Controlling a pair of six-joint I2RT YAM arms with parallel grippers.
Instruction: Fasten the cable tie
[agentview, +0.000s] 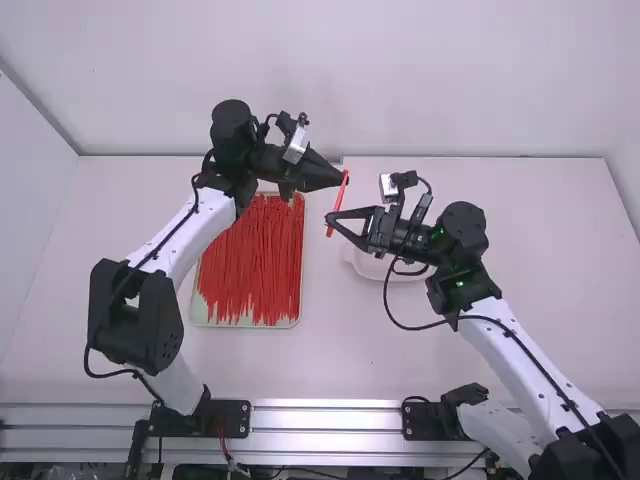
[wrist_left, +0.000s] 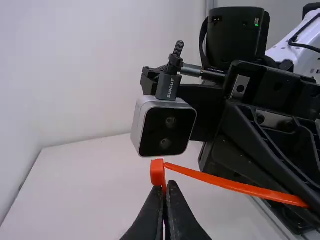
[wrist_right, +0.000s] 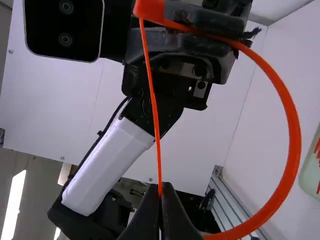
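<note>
The red cable tie (agentview: 337, 203) hangs in the air above the table (agentview: 530, 210), its head (wrist_left: 157, 171) pinched by the closed left gripper (wrist_left: 164, 192) and its strap clamped in the closed right gripper (wrist_right: 160, 192). It is already bent into a loop, but whether the tail has entered the head I cannot tell, so threading and pulling tight probably remain. There is open room around the loop, with the tray of spare ties (agentview: 296, 318) below on one side and a white dish (agentview: 365, 272) on the other.
</note>
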